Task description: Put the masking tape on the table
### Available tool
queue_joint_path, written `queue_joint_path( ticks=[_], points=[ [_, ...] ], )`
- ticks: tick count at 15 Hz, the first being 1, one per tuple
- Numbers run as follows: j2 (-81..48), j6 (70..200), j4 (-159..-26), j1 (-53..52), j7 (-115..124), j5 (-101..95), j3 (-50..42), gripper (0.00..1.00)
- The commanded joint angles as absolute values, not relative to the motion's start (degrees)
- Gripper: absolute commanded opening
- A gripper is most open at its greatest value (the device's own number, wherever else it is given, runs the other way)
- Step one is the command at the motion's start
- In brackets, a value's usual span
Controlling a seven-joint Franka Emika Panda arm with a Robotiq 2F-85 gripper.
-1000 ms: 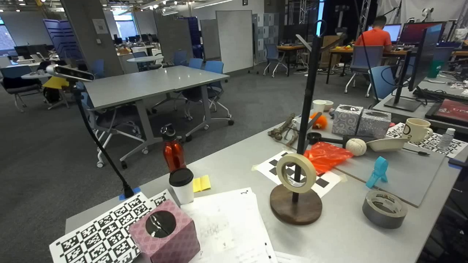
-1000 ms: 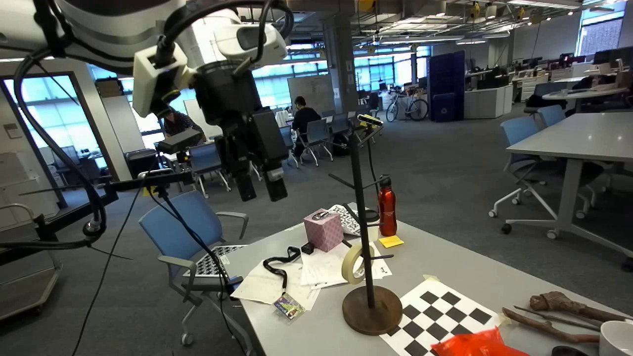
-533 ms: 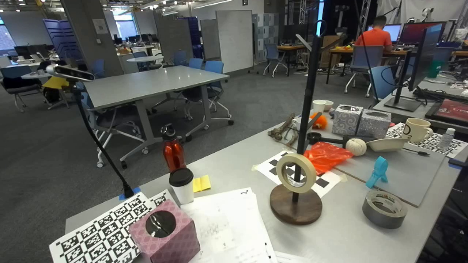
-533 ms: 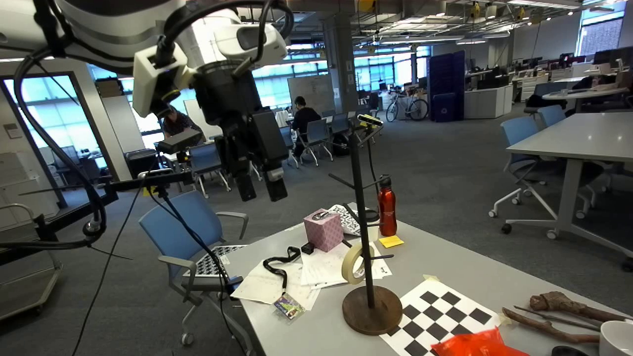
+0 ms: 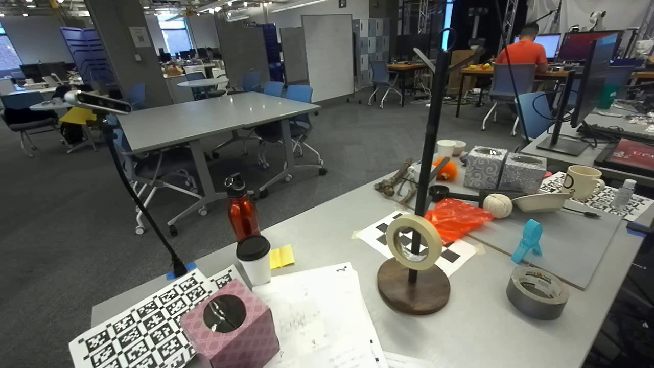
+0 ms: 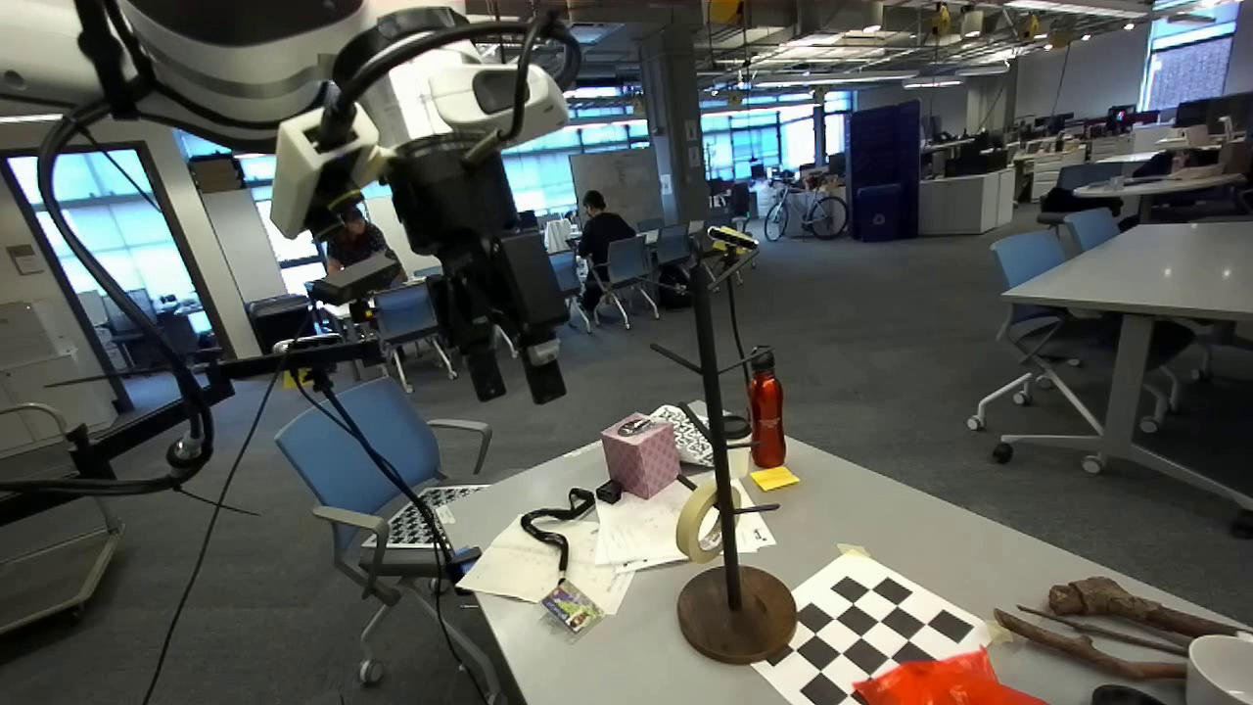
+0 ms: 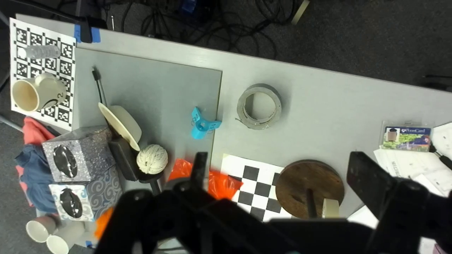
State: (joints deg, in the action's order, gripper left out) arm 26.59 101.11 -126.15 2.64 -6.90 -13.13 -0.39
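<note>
In an exterior view, at far L, we see a white robot arm [image 6: 235, 83] coming in from the top corner, w/ a blue chair [image 6: 396, 431] below it. Next, the black end effector [image 6: 516, 382] hangs in midair, tips down, its 2 fingers parted w/ a clear gap btwn them; the wrist view also shows them well apart.

To its R, on the grey counter [image 6: 822, 519], we find a badge [image 6: 573, 607] lying partly on paper, & a pink tissue box [image 6: 641, 460]. Then comes the masking tape [image 6: 687, 529], a cream ring held upright, off the counter, on a dark stand [image 6: 736, 634] w/ round brown base; which peg bears it, we can't tell. Past that: a red bottle [image 6: 768, 421], a b&w checkerboard sheet [image 6: 866, 627], a red plastic bag [image 6: 940, 685], sticks [image 6: 1096, 595] & a white cup [image 6: 1219, 676], cut off by the edge.

In an exterior view, again from L, we see a marker sheet [image 5: 138, 317], a lidded cup [image 5: 255, 263], papers [image 5: 314, 301], then the masking tape on its stand, 2 grey tissue boxes [image 5: 483, 171], a blue clip [image 5: 530, 235], a thick grey roll [image 5: 534, 309] lying flat & a cream mug [image 5: 580, 184].
</note>
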Motion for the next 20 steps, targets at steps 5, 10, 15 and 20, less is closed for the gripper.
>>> queue_joint_path(
  ticks=[5,10,15,20],
  points=[
    [25.43,101.18,-127.98,-1.68,-0.75,-4.71,2.34,1.00],
    [24.54,106.07,-130.84,-3.16,6.89,-1.95,5.95,1.00],
    [22.32,115.08,-134.19,-3.69,14.25,-1.53,8.79,1.00],
    [21.09,116.24,-135.05,-3.53,15.10,-2.89,8.85,1.00]
  ],
)
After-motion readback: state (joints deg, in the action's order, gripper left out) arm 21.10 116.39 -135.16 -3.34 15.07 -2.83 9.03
